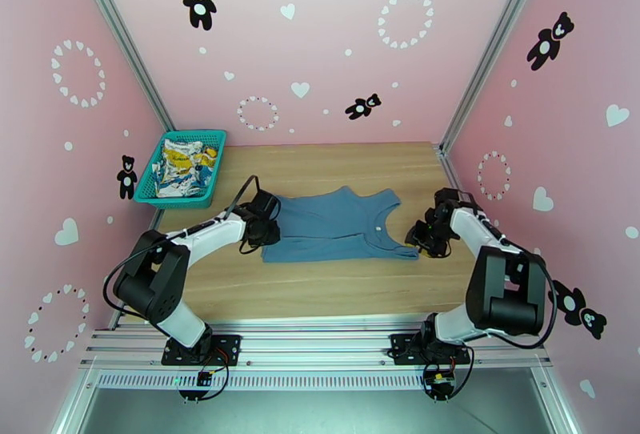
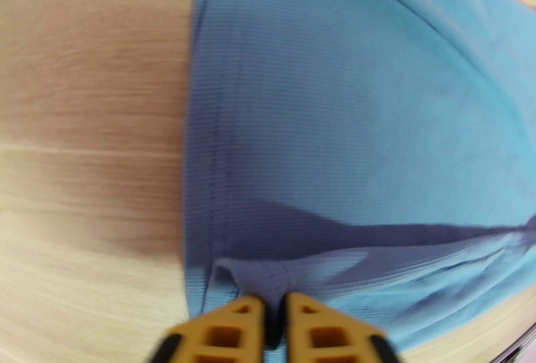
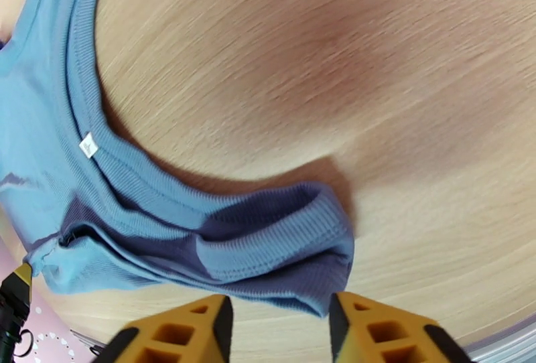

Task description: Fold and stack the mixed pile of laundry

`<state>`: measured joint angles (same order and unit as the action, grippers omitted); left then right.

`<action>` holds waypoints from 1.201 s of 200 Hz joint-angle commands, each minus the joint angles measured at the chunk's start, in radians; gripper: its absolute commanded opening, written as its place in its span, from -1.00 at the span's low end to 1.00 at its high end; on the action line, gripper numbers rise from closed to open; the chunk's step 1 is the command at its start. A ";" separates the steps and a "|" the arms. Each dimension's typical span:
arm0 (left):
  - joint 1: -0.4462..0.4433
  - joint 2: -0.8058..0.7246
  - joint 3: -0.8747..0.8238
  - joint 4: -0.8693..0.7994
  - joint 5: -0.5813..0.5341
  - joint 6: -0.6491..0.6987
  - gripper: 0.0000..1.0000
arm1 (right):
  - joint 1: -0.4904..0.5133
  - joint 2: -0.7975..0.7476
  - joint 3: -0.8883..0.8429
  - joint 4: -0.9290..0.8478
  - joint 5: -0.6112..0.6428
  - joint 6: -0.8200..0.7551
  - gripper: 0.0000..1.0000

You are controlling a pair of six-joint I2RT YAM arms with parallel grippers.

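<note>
The dusty-blue tank top (image 1: 336, 223) lies spread flat on the wooden table (image 1: 336, 283), its hem to the left and its straps to the right. My left gripper (image 1: 268, 229) is shut on the hem's near corner; in the left wrist view the yellow fingers (image 2: 231, 331) pinch a raised fold of blue cloth (image 2: 335, 123). My right gripper (image 1: 422, 235) stands open at the near shoulder strap (image 3: 288, 257), whose looped end lies just in front of the gap between its fingers (image 3: 187, 331). The white cloth with yellow-and-blue print (image 1: 182, 165) lies crumpled in the basket.
A teal mesh basket (image 1: 212, 139) stands at the table's back left corner. Pink walls with aluminium posts close in the table on three sides. Bare wood runs in front of the tank top and behind it.
</note>
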<state>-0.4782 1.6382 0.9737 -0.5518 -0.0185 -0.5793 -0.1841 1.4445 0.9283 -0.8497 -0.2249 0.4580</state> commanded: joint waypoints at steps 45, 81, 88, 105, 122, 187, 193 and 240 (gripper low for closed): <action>0.016 -0.113 0.007 -0.090 -0.136 0.019 -0.03 | -0.001 -0.090 -0.139 -0.004 -0.022 0.049 -0.03; 0.013 -0.205 -0.054 -0.090 -0.069 0.026 -0.08 | -0.002 -0.016 -0.123 0.057 -0.031 0.050 -0.28; 0.006 -0.221 -0.067 -0.078 -0.042 0.027 -0.09 | -0.001 0.000 -0.109 0.060 -0.029 0.045 -0.36; -0.015 -0.233 -0.088 -0.073 0.006 0.024 -0.12 | -0.002 0.028 -0.070 0.054 -0.025 0.037 -0.51; -0.049 -0.236 -0.103 -0.074 0.014 0.014 -0.15 | 0.000 0.051 -0.037 0.051 -0.018 0.029 -0.65; -0.103 -0.218 -0.151 -0.008 0.066 -0.015 -0.17 | 0.000 0.165 0.058 0.060 -0.001 0.006 -0.89; -0.103 -0.207 -0.152 -0.001 0.065 -0.019 -0.17 | 0.000 0.179 0.062 0.064 0.000 0.005 -0.90; -0.075 -0.096 -0.208 0.100 -0.007 -0.076 -0.15 | -0.001 0.277 0.072 0.131 0.045 0.012 -0.89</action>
<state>-0.5720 1.4811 0.8062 -0.5213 0.0147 -0.6140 -0.1844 1.6699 0.9726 -0.7570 -0.2234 0.4690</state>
